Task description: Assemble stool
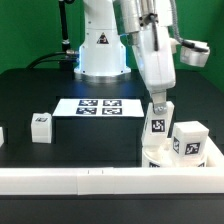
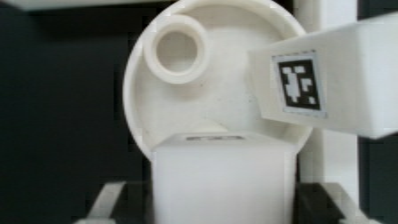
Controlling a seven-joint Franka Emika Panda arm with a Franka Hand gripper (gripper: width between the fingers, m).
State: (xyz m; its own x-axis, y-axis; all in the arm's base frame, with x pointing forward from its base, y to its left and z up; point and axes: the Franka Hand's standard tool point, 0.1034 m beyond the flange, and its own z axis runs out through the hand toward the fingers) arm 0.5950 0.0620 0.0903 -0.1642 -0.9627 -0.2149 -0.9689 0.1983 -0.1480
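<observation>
Black bench (image 1: pixel 30 95), green screen behind. At the exterior view's left, a loose leg (image 1: pixel 41 125) stands alone on the bench, tag toward cam. At centre the marker board (image 1: pixel 97 105) lies flat in front of the arm's white base (image 1: pixel 100 50). Toward the right, the end effector (image 1: pixel 159 108) is clenched on the gripped leg (image 1: pixel 158 126), held upright w/ its lower end at the round seat (image 1: pixel 158 158). A second leg (image 1: pixel 190 141) stands just beside it on the seat. A white border bar (image 1: pixel 90 180) runs along the bench front. Wrist cam: the seat's hole (image 2: pixel 178 50) lies open beyond the gripped leg.

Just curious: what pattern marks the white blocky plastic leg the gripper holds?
Leg bears black-and-white tag; exterior view.
</observation>
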